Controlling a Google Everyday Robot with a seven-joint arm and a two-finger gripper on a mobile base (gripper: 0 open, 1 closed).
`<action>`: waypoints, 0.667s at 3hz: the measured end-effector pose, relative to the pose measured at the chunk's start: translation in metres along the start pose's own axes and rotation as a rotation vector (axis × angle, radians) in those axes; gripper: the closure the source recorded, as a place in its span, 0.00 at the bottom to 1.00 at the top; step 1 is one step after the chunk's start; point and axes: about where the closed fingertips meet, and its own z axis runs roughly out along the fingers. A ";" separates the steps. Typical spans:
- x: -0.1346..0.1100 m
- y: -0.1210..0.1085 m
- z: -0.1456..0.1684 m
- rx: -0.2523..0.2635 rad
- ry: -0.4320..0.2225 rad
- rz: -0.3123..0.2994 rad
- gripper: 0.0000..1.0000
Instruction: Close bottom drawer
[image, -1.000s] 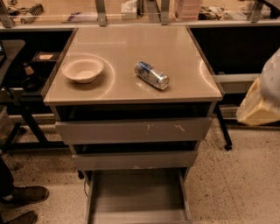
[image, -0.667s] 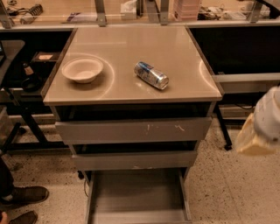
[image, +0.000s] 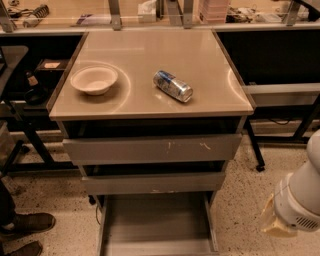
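Bottom drawer (image: 157, 225): pulled well out from the cabinet base toward the camera. Its shallow grey tray is open to view and its front edge lies at the lower border of the view.

Above it sits the middle drawer front (image: 152, 182), jutting out a little. The top drawer front (image: 150, 148), with white scratch marks, juts out a little further.

Cabinet top (image: 200, 60): tan and glossy. A pale bowl (image: 94, 80) stands upright at the left. A silver and blue can (image: 172, 85) lies on its side near the centre, well apart from the bowl.

My arm (image: 302, 195): a white segment at the lower right over the speckled floor (image: 245, 210), to the right of the cabinet and touching nothing.

My gripper (image: 274, 223): probably the pale yellowish end at the arm's lower left, though it is hard to make out. It is beside the open drawer's right side, clear of it. Whether it is open or closed, I cannot tell.

Lower left corner: a dark shoe (image: 27, 222) on the floor.
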 end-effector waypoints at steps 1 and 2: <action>0.015 0.022 0.049 -0.066 0.018 0.002 1.00; 0.015 0.022 0.050 -0.067 0.018 0.003 1.00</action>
